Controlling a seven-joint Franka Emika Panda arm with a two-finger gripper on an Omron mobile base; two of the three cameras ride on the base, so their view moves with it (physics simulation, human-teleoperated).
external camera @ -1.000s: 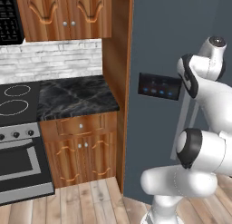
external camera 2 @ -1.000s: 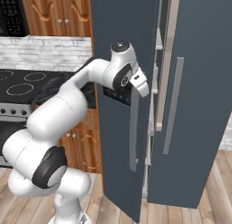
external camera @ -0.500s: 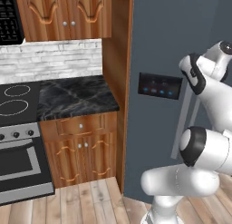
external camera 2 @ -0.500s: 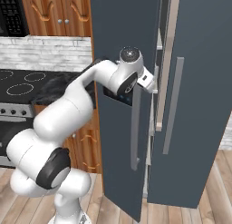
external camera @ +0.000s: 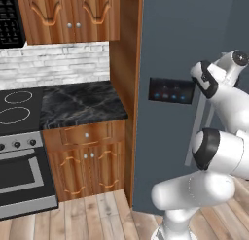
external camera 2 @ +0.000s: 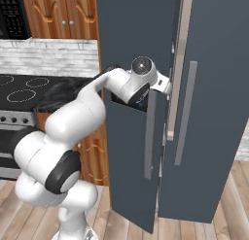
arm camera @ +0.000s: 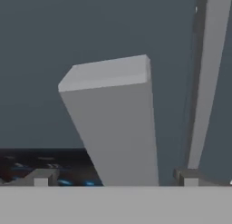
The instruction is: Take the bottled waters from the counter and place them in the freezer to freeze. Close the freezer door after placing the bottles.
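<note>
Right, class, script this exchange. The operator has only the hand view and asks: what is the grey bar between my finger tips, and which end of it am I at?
Observer: It is the freezer door's handle. The gripper is at its top end, jaws open on either side of it.
Operator: Is that door shut?
Observer: No. The freezer door stands ajar, its free edge forward of the neighbouring door.
Operator: And where is the counter from here?
Observer: The counter lies left of that door, with the stovetop on its far side.
</note>
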